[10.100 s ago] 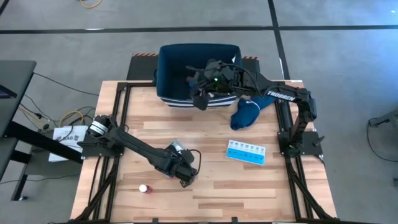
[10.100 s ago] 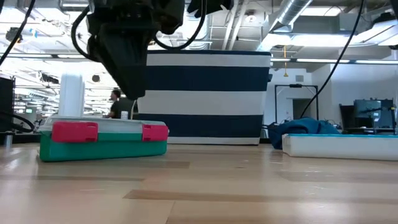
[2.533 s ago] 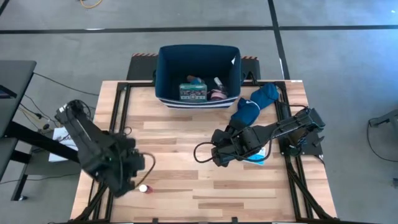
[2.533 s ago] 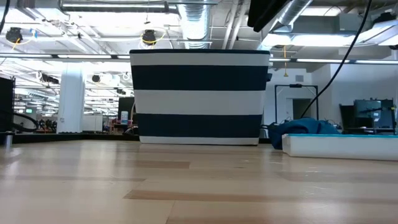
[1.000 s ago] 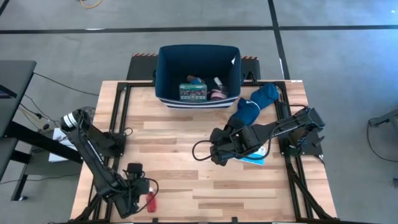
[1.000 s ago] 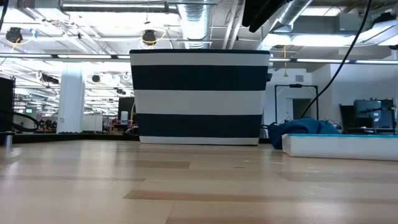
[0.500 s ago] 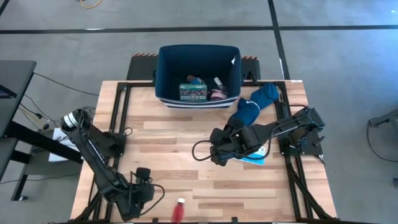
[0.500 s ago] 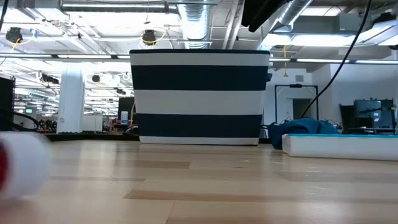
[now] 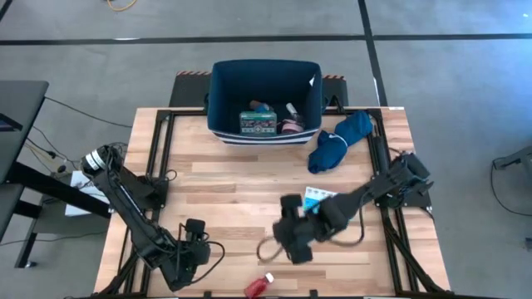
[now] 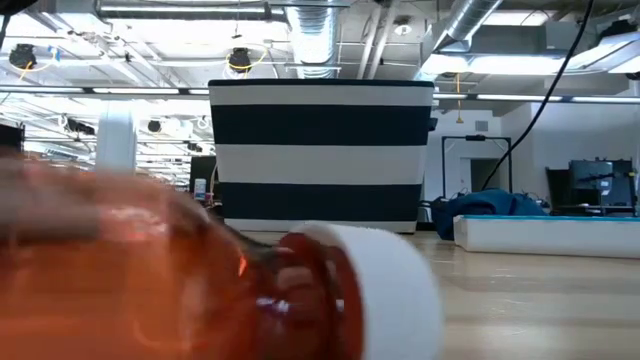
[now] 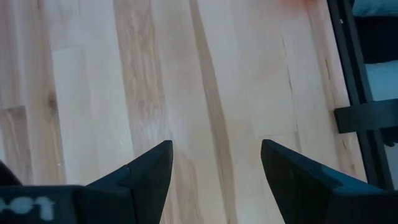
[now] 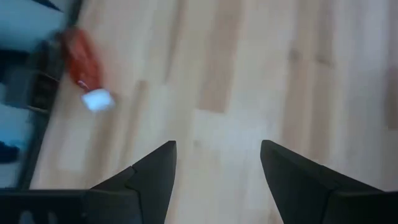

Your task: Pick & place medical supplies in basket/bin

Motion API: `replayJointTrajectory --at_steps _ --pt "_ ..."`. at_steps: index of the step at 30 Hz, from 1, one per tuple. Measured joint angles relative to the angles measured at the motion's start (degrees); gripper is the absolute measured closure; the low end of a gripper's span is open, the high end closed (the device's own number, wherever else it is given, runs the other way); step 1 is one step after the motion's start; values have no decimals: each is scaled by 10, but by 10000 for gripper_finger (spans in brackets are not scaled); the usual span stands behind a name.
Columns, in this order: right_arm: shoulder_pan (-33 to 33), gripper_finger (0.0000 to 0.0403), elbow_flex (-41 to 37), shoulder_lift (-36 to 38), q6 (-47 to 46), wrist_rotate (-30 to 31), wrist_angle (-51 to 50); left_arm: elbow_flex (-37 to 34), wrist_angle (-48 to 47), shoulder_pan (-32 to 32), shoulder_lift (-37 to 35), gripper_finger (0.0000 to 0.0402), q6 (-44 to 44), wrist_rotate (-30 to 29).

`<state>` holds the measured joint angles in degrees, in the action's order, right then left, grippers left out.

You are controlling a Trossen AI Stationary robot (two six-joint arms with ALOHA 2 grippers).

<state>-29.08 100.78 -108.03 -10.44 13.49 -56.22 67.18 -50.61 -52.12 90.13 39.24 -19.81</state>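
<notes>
Left claw (image 9: 198, 249), fingers spread and empty, low over the worktop (image 9: 224, 183) near its front left corner. Tiny red-white bottle (image 9: 258, 286) lies on its side at the front edge, farther right than half a second ago. Right claw (image 9: 291, 241), spread and empty, has swung forward toward the bottle, its arm still partly covering the light blue pill organizer (image 9: 314, 196). Navy bin (image 9: 221, 100) at the rear holds the green-white-red box (image 9: 257, 122).
</notes>
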Motion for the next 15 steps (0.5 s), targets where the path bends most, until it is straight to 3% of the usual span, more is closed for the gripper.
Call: replayJointTrajectory --at_steps 8,15 --pt "-20 177 0 -95 20 -11 -10 0 0 2 0 165 4 -3" --pt "-13 177 4 -125 34 -78 98 0 2 4 0 165 23 -2"
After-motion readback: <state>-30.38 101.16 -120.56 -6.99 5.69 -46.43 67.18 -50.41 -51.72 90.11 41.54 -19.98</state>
